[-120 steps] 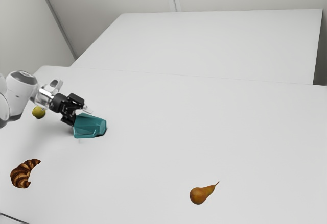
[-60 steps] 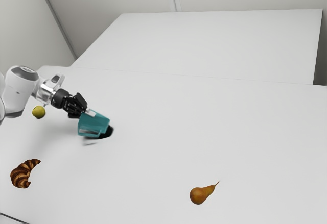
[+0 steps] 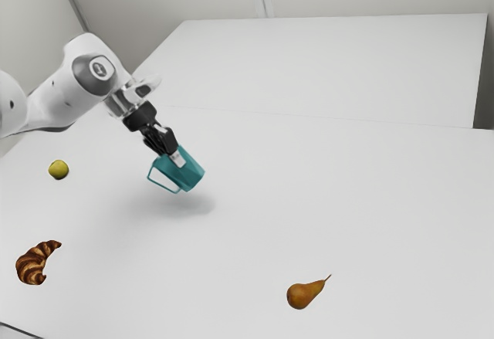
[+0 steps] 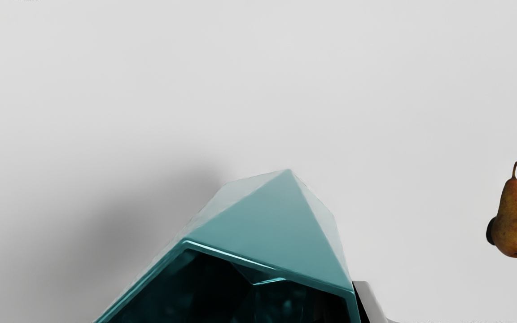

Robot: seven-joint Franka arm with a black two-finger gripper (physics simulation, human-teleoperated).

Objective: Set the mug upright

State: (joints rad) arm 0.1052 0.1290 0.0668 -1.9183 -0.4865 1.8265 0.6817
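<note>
The teal mug (image 3: 190,174) hangs tilted above the table, its shadow beneath it and its handle toward the exterior view's left. My gripper (image 3: 177,157) is shut on the mug, coming down from the upper left of the exterior view. In the wrist view the faceted mug (image 4: 272,233) shows its dark opening toward my hand. There the gripper (image 4: 356,309) is at the mug's rim, with one pale fingertip (image 4: 370,298) outside the wall; the other finger is hidden.
On the white table (image 3: 309,192) a pear (image 3: 302,294) lies near the exterior view's bottom. A croissant (image 3: 32,266) is at the lower left, and a yellow-green round fruit (image 3: 59,169) lies farther back on the left. The pear (image 4: 515,224) stands apart from the mug.
The mug has been raised off the table and carried toward the exterior view's right, turning so that its handle now shows. My arm has risen and moved with it.
</note>
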